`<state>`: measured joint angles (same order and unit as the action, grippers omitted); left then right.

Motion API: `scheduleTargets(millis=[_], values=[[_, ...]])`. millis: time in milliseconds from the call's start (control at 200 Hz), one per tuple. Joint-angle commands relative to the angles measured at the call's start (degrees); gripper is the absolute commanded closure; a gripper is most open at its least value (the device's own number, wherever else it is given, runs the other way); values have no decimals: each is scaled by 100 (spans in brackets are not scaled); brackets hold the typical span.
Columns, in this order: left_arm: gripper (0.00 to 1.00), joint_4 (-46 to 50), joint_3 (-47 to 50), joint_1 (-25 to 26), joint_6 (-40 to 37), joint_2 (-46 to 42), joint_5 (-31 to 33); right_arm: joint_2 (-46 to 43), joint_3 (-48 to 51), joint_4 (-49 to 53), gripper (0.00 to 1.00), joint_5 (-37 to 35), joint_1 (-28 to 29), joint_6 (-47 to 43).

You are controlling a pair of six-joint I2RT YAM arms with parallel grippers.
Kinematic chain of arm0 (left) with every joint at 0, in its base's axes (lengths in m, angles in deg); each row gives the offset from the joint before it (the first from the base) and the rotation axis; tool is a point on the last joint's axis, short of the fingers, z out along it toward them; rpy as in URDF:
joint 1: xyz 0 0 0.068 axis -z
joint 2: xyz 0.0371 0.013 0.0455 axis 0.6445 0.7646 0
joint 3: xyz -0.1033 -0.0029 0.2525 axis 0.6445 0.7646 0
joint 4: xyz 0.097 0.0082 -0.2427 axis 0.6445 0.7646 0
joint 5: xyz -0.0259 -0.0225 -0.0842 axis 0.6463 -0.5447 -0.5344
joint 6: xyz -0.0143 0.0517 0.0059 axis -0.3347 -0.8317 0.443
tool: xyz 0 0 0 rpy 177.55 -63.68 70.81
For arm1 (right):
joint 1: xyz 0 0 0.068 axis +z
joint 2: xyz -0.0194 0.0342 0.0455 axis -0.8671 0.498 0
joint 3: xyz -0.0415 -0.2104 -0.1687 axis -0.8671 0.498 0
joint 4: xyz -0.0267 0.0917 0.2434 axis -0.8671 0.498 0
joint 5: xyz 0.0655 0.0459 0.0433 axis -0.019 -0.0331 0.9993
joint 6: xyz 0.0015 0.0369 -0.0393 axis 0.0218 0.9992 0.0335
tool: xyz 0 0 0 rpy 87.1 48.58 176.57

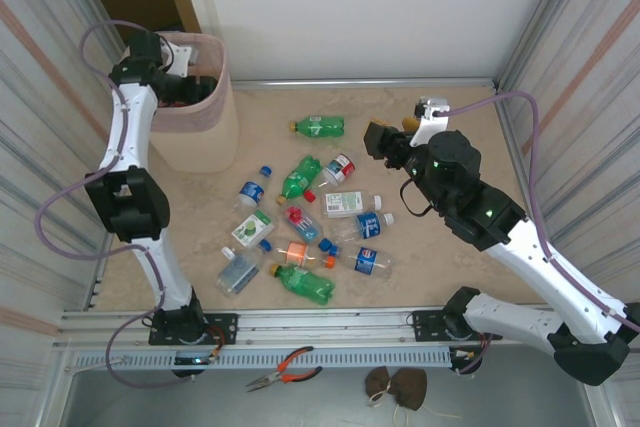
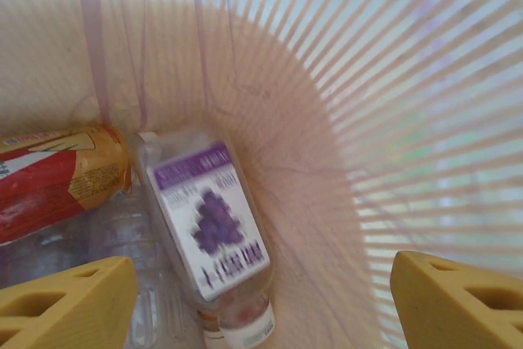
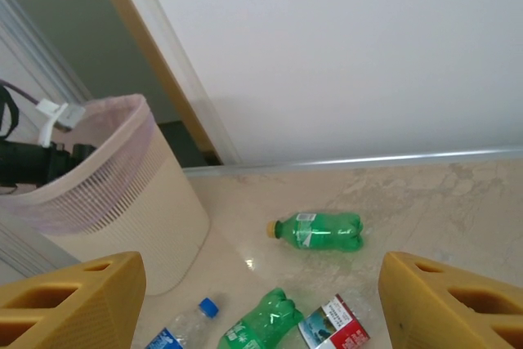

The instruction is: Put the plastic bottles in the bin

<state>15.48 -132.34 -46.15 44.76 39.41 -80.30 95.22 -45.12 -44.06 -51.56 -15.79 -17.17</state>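
The bin (image 1: pixel 200 132) stands at the far left, a pink liner over its rim. My left gripper (image 1: pixel 172 75) hangs inside its mouth. In the left wrist view that gripper (image 2: pixel 261 308) is open, and below it a clear bottle with a purple label (image 2: pixel 208 218) lies blurred on the bin wall (image 2: pixel 392 79), beside a red-labelled bottle (image 2: pixel 49 185). Several plastic bottles (image 1: pixel 300 227) lie scattered on the table, and a green one (image 1: pixel 318 127) lies apart at the back. My right gripper (image 1: pixel 378 139) hovers open, facing that green bottle (image 3: pixel 319 231) and the bin (image 3: pixel 122 202).
Corrugated side walls close the table in left and right, and a white wall at the back. A metal rail (image 1: pixel 300 327) runs along the front edge. Red-handled pliers (image 1: pixel 285 367) and a brown object (image 1: pixel 395 384) lie on the ledge below it.
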Motion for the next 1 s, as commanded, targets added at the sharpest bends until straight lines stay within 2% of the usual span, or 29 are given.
scheduleTargets(millis=[0,220,361,681,827,997], values=[[20,131,-291,0,92,-513,-286,-20,42,46,26,-149,21,111],[22,260,-476,83,126,-999,-572,25,52,66,25,-148,20,78],[23,542,-402,352,-5,-1378,-531,38,92,71,25,-150,15,46],[23,1022,609,1589,-283,-2127,396,29,202,39,25,-68,-32,-5],[23,1059,1303,2157,-294,-2198,945,-37,306,5,25,-44,-63,-10],[22,807,2236,2563,-166,-2109,1433,-66,370,30,25,-4,-108,20]])
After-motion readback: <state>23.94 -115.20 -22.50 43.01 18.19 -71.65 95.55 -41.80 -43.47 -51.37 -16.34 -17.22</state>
